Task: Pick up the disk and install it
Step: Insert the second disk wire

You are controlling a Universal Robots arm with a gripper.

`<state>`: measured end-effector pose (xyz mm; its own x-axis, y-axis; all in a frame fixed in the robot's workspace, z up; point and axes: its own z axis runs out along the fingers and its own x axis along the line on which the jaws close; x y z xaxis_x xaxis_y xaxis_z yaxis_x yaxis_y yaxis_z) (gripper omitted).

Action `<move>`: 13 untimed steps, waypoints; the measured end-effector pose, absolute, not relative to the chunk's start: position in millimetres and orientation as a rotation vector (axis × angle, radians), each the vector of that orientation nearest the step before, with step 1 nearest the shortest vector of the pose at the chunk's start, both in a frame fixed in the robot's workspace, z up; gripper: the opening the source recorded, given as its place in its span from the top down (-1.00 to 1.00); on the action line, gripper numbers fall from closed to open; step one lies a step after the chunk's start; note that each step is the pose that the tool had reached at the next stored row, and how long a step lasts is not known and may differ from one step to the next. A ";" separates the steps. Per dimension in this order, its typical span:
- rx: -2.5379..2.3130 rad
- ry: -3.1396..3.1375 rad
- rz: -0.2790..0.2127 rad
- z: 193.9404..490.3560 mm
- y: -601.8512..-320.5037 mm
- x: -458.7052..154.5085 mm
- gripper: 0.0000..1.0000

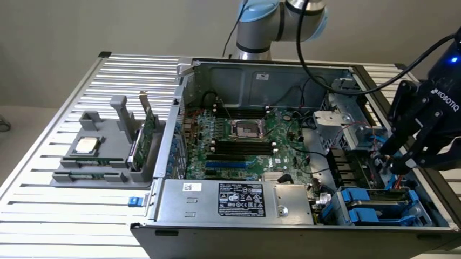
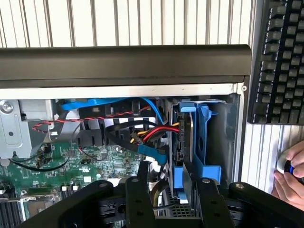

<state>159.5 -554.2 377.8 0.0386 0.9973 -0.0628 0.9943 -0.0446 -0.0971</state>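
Wrist view: gripper (image 2: 173, 190) fingers straddle the blue-framed disk (image 2: 190, 142), part open above it; red and blue cables (image 2: 152, 135) at nine o'clock. Exterior view: gripper (image 1: 400, 156) at the computer case (image 1: 216, 226)'s three o'clock edge.

Readable text in the scene

The word ROBOTIQ stands in white capitals, running down the black body of the gripper (image 1: 405, 158) at the exterior view's right. A black label (image 1: 242, 199) with white print and small certification marks sits on the silver power supply housing (image 1: 238, 200) at the front of the open computer case (image 1: 288, 162); its lines cannot be made out. A small white sticker (image 1: 191, 186) lies beside it, its print likewise unreadable.
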 end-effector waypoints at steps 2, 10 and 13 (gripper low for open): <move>-2.250 -2.157 0.187 377.9 -554.0 160.7 0.15; -2.264 -2.167 0.217 377.8 -553.8 162.5 0.15; -2.267 -2.169 0.223 376.5 -553.7 162.4 0.15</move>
<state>162.4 -553.7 376.5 0.0388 0.9937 -0.1048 0.9943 -0.0488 -0.0950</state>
